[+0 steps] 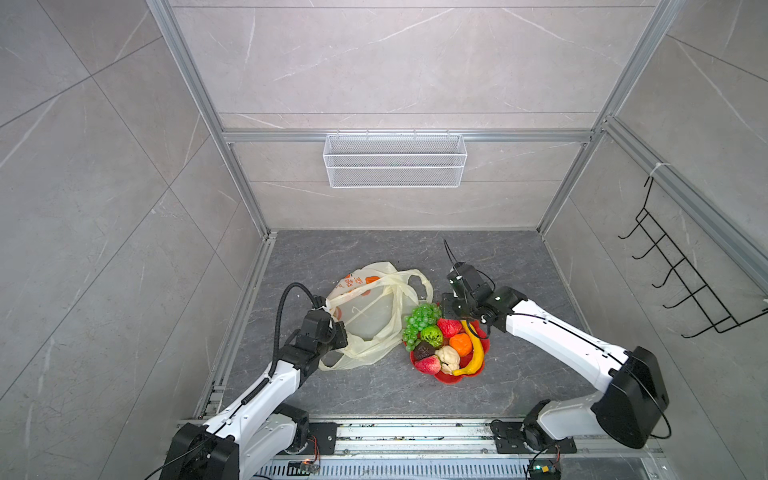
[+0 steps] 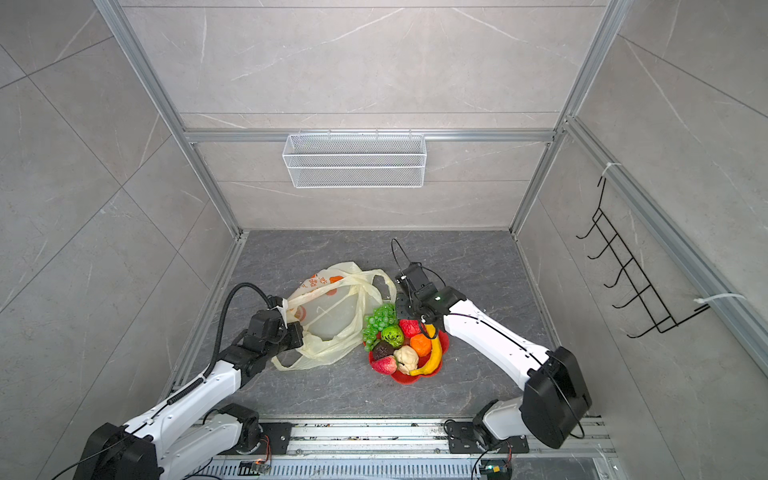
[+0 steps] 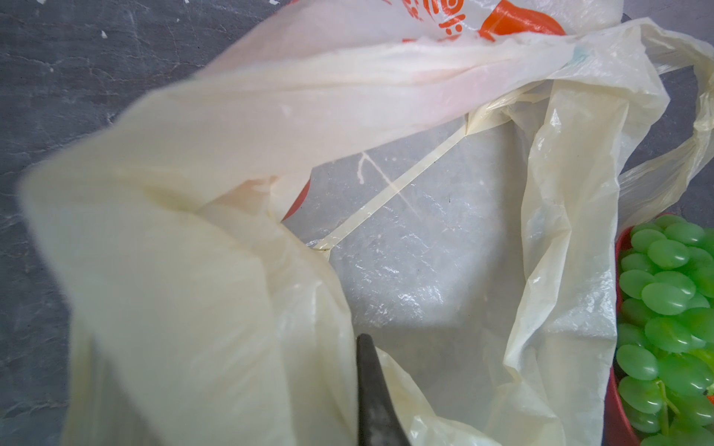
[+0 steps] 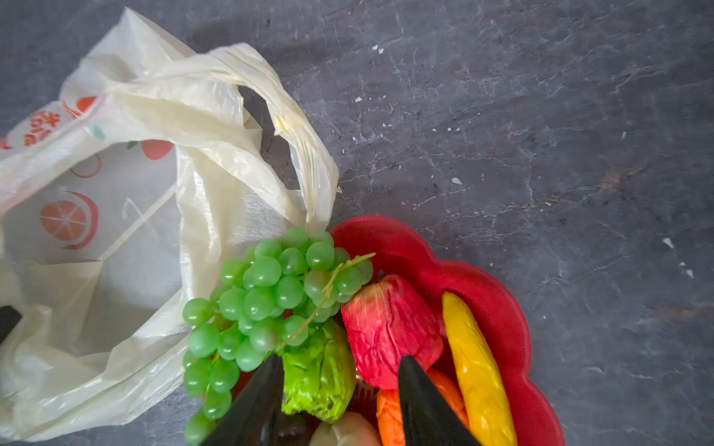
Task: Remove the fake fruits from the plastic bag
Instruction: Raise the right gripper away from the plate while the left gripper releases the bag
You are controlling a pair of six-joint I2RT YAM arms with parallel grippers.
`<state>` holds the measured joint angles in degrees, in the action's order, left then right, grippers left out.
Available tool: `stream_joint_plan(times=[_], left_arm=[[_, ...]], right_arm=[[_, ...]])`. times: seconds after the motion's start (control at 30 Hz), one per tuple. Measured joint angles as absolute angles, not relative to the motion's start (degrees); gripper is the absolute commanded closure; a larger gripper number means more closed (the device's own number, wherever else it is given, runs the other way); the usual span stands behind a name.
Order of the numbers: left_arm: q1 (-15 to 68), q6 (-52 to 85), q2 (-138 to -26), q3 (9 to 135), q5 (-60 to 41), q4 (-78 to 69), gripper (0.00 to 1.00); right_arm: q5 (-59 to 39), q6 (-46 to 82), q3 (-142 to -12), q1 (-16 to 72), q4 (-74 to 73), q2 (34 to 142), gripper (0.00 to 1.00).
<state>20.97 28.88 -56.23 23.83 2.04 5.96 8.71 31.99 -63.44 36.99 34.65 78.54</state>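
Film at the near rim of the bag (image 1: 374, 316) is clamped in the left gripper (image 1: 338, 334), whose jaws are closed on it and lift that edge off the floor (image 1: 374, 399). The left wrist view shows one dark finger (image 3: 371, 390) against the bunched plastic. The bag looks thin, limp and nearly weightless. It would likely follow any pull and keep no shape, so the rim or the handles (image 4: 293, 127) seem the best holds. Its mouth gapes open, and no fruits show inside.

Its print (image 4: 69, 220) is orange-red, with sliced-orange drawings and a few characters too blurred to read.

Just right of the bag, the fruits are piled on a red plate (image 1: 453, 379). The grapes (image 1: 419, 320) hang over its edge against the bag. They look like a floppy cluster, probably safest taken by the stem. The green ball (image 4: 320, 378) and strawberry (image 4: 390, 328) look light, soft and dented, so a gentle pinch across the middle should do. The banana (image 1: 476, 353) looks smooth and may slip. None of these carries a label.

The right gripper (image 4: 340, 359) hovers over the plate with its jaws apart, holding nothing.
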Motion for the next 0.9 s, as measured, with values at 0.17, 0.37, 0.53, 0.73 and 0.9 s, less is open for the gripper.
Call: stream_joint_plan(times=[0.17, 0.37, 0.53, 0.73, 0.9], left_arm=[[20.97, 28.91, -56.27, 23.88, 2.46, 5.98, 1.00], [20.97, 29.45, -58.50, 27.31, 2.85, 8.10, 1.00], [20.97, 29.50, -62.35, 35.40, 3.05, 8.75, 1.00], [20.97, 28.67, -69.19, 44.95, 4.27, 8.54, 1.00], [20.97, 27.86, -75.44, 51.64, 4.43, 8.86, 1.00]], right_arm=[[9.63, 32.64, -61.73, 36.99, 36.84, 68.27, 0.43], [11.60, 34.63, -56.31, 36.99, 37.71, 58.08, 0.42], [12.05, 36.14, -52.25, 36.99, 37.71, 54.61, 0.42], [12.21, 36.47, -51.48, 36.99, 37.69, 53.80, 0.41], [13.28, 36.45, -50.33, 36.99, 37.69, 50.28, 0.40]])
